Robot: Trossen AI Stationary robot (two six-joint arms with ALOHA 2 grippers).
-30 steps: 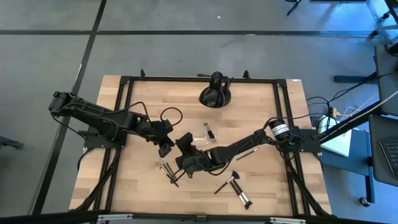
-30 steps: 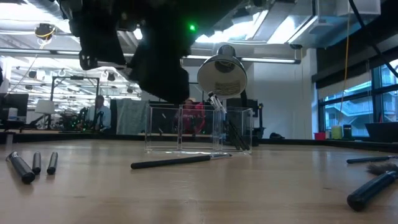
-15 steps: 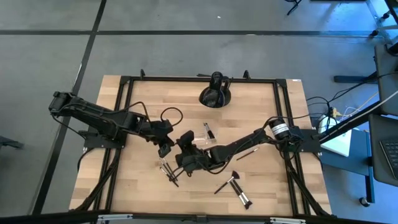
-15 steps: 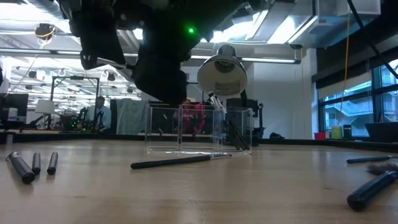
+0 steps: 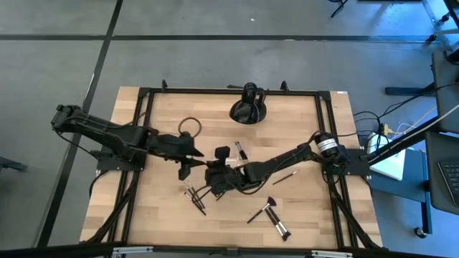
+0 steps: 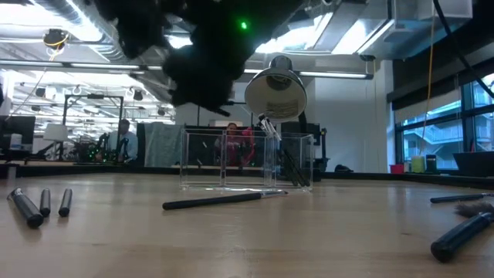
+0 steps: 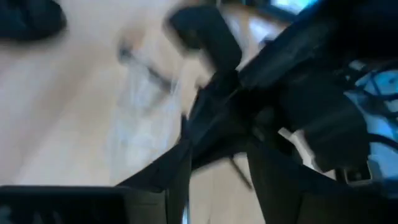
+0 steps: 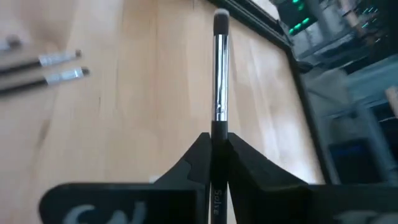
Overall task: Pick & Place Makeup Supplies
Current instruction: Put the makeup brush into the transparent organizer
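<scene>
Wooden table (image 5: 301,122) carries everything, with both dark arms reaching in to meet near its middle. The left gripper (image 5: 199,153) hangs above the wood close beside the right one. In its own wrist view its fingers (image 7: 168,177) stand apart with bare wood showing between them, so it is open and holds nothing that can be made out. That view is too smeared to say more. The right gripper (image 5: 213,180) hangs just beside the left gripper, on the side toward the table's near edge. It is clamped on one makeup brush (image 8: 219,81), whose dark handle is pinched between the fingers. The silver ferrule and pale tip stick straight out ahead of the fingers, off the wood.

Well beyond both grippers, by the far edge, stands the large black rounded object (image 5: 248,109). Between it and the grippers, near the right one, sits the clear organiser tray (image 6: 247,158), with at least one brush leaning in a compartment.

The other brushes lie loose on the wood. A small cluster (image 5: 195,197) lies just beside the right gripper, toward the near edge. A fluffy-tipped brush (image 5: 272,219) and a stubbier one (image 5: 280,228) lie farther out under the right arm's side. A thin brush (image 5: 285,176) lies beneath the right forearm.
</scene>
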